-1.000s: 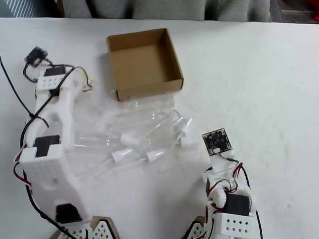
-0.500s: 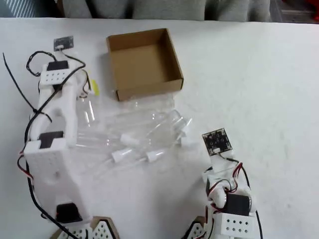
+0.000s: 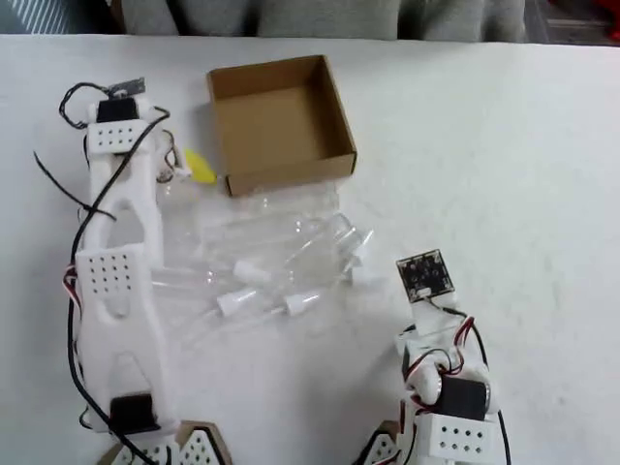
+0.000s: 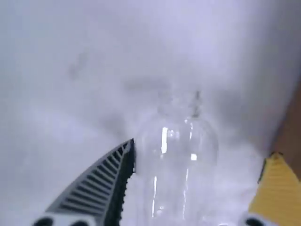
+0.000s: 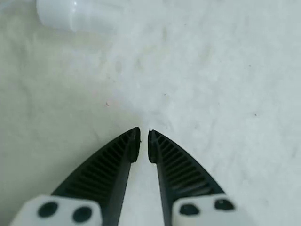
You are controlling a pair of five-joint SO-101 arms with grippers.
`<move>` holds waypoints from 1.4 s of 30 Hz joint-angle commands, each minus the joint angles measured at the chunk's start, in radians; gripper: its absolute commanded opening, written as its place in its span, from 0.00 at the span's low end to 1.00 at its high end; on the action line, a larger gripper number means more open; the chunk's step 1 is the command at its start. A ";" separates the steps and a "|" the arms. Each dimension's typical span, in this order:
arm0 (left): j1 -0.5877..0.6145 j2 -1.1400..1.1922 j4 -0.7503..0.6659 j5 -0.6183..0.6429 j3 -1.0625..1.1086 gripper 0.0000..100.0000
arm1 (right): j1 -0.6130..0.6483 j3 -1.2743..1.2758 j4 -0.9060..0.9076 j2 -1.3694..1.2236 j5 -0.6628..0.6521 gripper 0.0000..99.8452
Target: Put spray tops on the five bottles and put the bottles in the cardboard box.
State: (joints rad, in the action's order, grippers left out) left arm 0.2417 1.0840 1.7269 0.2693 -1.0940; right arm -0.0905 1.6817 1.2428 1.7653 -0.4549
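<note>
Left gripper (image 4: pixel 202 151) stands open astride a clear bottle (image 4: pixel 176 188): grasp step in hand. Next, close squarely on its body.

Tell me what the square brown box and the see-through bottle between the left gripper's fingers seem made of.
Square brown box: looks like cardboard, matte tan, with thin folded walls. See-through bottle: probably clear plastic, glossy, with bright streak reflections and the white table showing through; glass cannot be ruled out.
</note>
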 commanded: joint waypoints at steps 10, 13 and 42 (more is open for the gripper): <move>-0.007 0.022 0.064 0.020 -0.127 0.32 | -0.002 0.009 -0.001 0.008 -0.011 0.02; -0.001 -0.058 0.064 0.020 -0.031 0.32 | -0.001 0.009 -0.002 0.008 -0.011 0.02; 0.018 -0.295 0.009 0.006 0.281 0.31 | -0.002 0.009 -0.002 0.008 -0.011 0.02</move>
State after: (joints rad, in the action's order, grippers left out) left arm 0.2555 0.8784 1.7100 0.2846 -0.8101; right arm -0.0905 1.6817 1.2428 1.7653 -0.4549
